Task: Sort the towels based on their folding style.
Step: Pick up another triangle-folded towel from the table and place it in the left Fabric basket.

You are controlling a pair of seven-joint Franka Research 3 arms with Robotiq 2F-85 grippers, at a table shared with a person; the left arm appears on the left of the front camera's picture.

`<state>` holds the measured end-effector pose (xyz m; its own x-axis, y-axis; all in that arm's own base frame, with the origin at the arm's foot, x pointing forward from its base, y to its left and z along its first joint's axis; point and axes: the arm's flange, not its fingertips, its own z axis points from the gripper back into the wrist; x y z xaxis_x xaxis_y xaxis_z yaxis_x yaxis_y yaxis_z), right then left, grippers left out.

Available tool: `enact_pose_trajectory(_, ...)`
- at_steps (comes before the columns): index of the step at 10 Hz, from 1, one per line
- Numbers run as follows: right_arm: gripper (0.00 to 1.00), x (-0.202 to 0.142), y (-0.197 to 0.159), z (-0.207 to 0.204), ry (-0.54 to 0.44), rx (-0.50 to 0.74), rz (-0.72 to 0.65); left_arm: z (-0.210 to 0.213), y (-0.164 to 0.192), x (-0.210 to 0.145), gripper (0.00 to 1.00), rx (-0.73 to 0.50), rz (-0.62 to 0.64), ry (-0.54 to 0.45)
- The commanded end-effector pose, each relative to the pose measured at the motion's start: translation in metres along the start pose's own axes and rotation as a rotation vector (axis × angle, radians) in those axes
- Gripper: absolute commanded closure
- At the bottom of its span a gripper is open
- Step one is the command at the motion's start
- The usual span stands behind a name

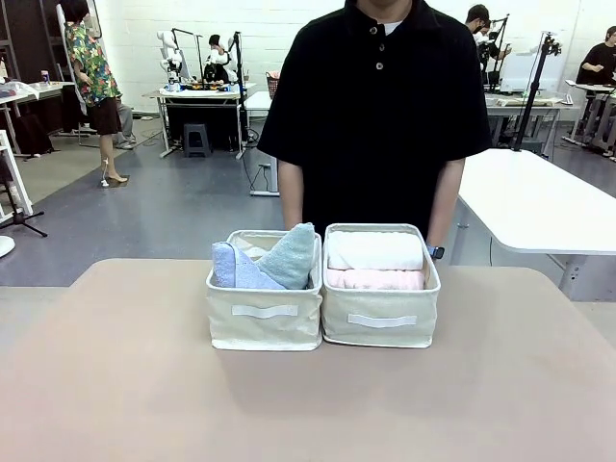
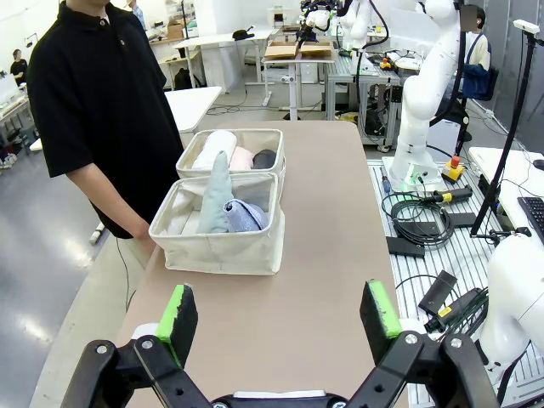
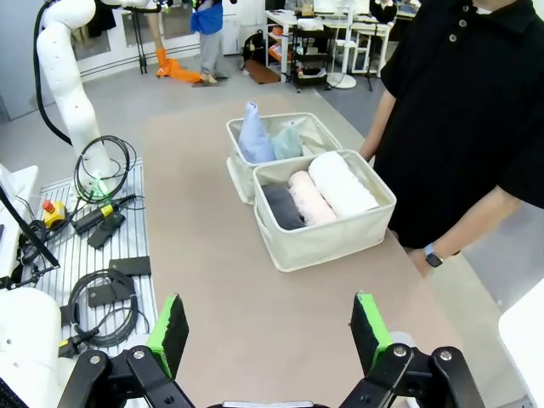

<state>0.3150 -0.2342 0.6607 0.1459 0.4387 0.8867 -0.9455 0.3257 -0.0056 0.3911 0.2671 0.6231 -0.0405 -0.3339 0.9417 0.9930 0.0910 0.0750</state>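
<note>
Two cream fabric bins stand side by side at the table's far middle. The left bin (image 1: 265, 313) holds two cone-folded towels: a lavender-blue one (image 1: 233, 269) and a pale teal one (image 1: 289, 255). In the right bin (image 1: 380, 313) lie rolled towels: white (image 1: 375, 250), pink (image 1: 375, 279) and, in the right wrist view, dark grey (image 3: 282, 206). My left gripper (image 2: 280, 321) hangs open well short of the bins, nothing between its fingers. My right gripper (image 3: 270, 330) is open too, above bare table.
A person in a black shirt (image 1: 375, 106) stands at the far edge behind the bins, hands down. The tan tabletop (image 1: 308, 404) spreads in front of the bins. Cables and robot bases (image 2: 425, 170) sit beside the table.
</note>
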Motion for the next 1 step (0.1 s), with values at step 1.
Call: enact_pose_trajectory(1,0.00,-0.0010,-0.0005,-0.0020,-0.034,0.003,0.019,-0.0007,-0.0028,0.0010,0.00,0.000,-0.009,-0.004)
